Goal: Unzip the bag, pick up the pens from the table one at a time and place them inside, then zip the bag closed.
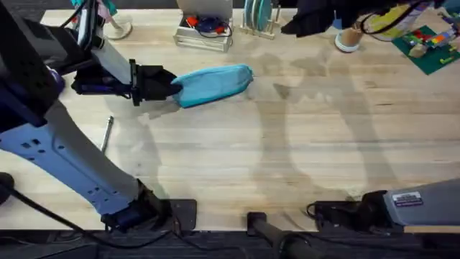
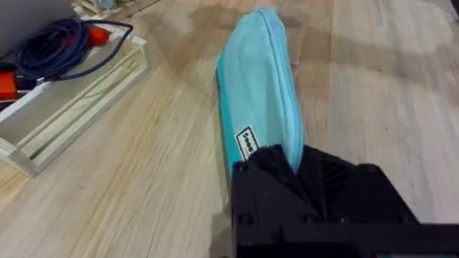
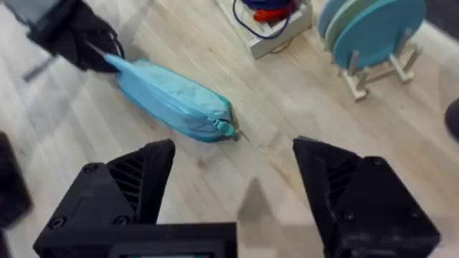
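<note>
Overhead: the bag (image 1: pixel 214 84) lies on the table (image 1: pixel 287 151) in the far left part, long axis running left to right with its right end a little farther away; the left gripper (image 1: pixel 175 85) pinches the bag's left end, its arm reaching in from the left edge; one grey pen (image 1: pixel 106 134) lies on the bare wood nearer than the gripper and to its left, well apart from the bag; a tray (image 1: pixel 203 32) holding coiled cable sits at the far edge just beyond the bag, with a rack of plates (image 1: pixel 259 18) to its right; the right arm reaches from the near right edge, its gripper high above the table toward the far edge.

Left wrist: the black fingers (image 2: pixel 267 179) are pressed together on the bag's (image 2: pixel 258 93) near end, fabric bunched between them; the zipper seam runs along the bag's top ridge away from the camera; the tray (image 2: pixel 72 93) with blue cable stands beside the bag.

Right wrist: the right gripper (image 3: pixel 233 179) is spread wide over bare table, holding nothing; beyond it lies the bag (image 3: pixel 172 100), its zipper pull (image 3: pixel 228 129) at the end toward this camera; the left gripper (image 3: pixel 97 49) clamps the bag's far end; the plates (image 3: pixel 369 32) stand farther off.
</note>
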You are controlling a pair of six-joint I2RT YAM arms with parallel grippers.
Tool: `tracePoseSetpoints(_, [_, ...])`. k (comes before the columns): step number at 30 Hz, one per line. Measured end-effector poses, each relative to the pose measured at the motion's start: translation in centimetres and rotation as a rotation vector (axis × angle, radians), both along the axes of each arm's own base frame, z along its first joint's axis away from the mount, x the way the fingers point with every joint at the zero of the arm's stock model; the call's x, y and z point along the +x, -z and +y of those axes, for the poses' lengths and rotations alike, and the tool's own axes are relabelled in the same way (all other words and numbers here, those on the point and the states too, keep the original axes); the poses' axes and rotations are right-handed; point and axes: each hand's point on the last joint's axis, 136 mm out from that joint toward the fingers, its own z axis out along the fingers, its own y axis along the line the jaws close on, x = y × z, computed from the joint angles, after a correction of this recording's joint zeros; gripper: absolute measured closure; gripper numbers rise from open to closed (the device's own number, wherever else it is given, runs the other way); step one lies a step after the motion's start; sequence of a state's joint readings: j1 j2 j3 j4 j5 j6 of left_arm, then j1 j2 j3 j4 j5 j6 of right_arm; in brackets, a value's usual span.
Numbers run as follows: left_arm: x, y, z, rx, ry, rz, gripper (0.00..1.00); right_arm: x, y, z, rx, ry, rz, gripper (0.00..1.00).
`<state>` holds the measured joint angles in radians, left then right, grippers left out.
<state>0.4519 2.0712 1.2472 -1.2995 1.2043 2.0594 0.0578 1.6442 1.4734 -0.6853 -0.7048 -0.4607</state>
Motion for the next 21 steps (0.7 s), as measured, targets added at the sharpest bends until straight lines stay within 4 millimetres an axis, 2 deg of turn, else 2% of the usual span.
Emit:
tracePoseSetpoints(9, [0.0,0.0,0.0,0.0,-0.001,-0.002,0.96,0.2,0.5,0.2,-0.094,-0.151,-0.159,0.006])
tracePoseSetpoints(17, [0.1,0.0,0.0,-0.002,-0.002,-0.003,0.96,1.2,4.8,0.6,-0.098,-0.222,-0.105,0.005])
tracePoseSetpoints(21, [0.1,0.0,0.0,-0.002,-0.002,-0.003,0.96,1.2,5.6,0.9,-0.091,-0.263,-0.12,0.006])
